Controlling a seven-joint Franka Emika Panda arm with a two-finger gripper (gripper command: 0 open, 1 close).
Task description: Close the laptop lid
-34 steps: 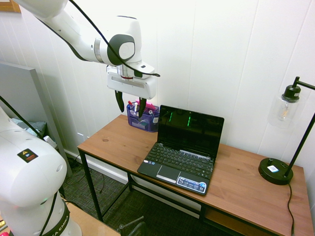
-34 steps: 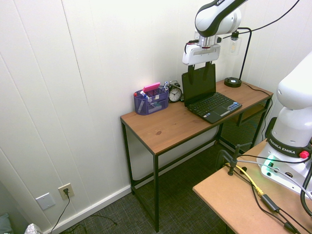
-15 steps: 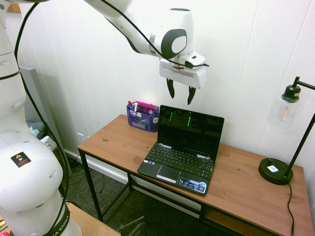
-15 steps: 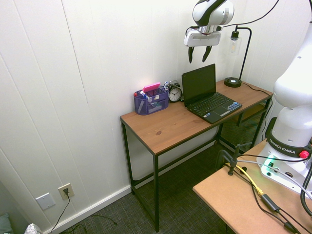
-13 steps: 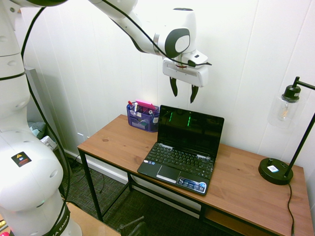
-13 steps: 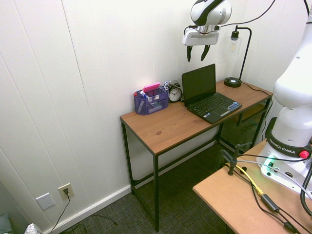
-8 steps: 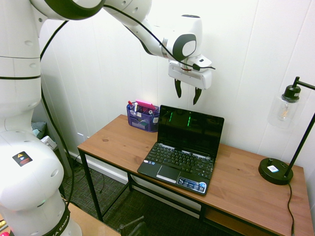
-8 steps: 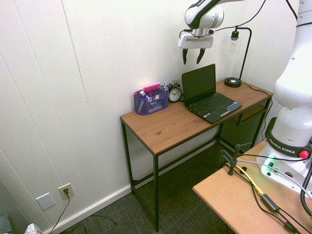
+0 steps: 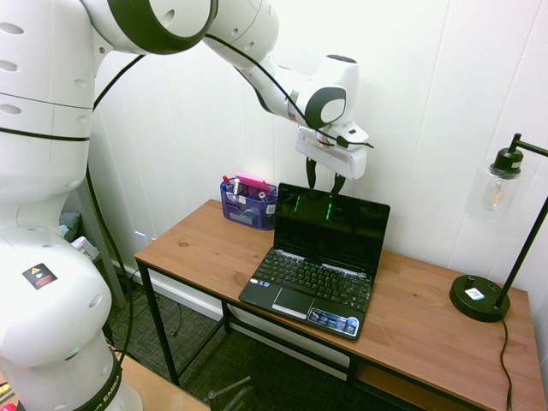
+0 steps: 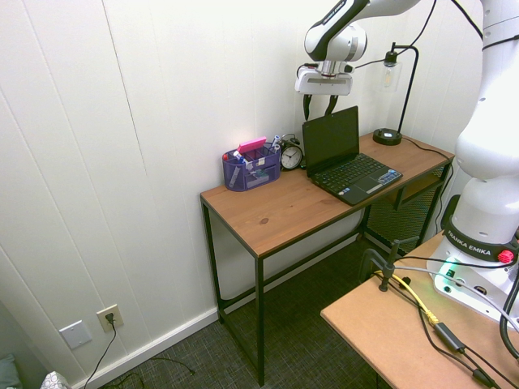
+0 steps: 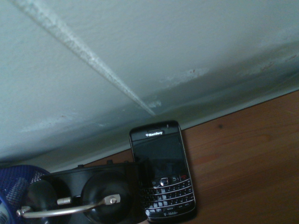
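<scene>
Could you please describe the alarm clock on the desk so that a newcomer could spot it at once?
Find the wooden desk against the white wall. Between the purple pen organizer and the open laptop's lid stands the alarm clock, close to the wall. It alone has a round white dial in a black case with twin bells on top.

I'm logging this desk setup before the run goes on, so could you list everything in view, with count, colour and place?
Desk: one, brown wood top on a black frame, against the white wall.
Laptop: one, black, mid-desk, open.
Laptop lid: one, black, upright, dark glossy screen.
Organiser: one, purple mesh, back corner of the desk, holding pens and a pink item.
Alarm clock: one, black, between organiser and laptop.
Phone: one, black, lying flat by the wall behind the laptop.
Lamp: one, black with a clear glass shade, far end of the desk.
Tool: one, white body with dark fingers, open, just above the lid's top edge.
</scene>
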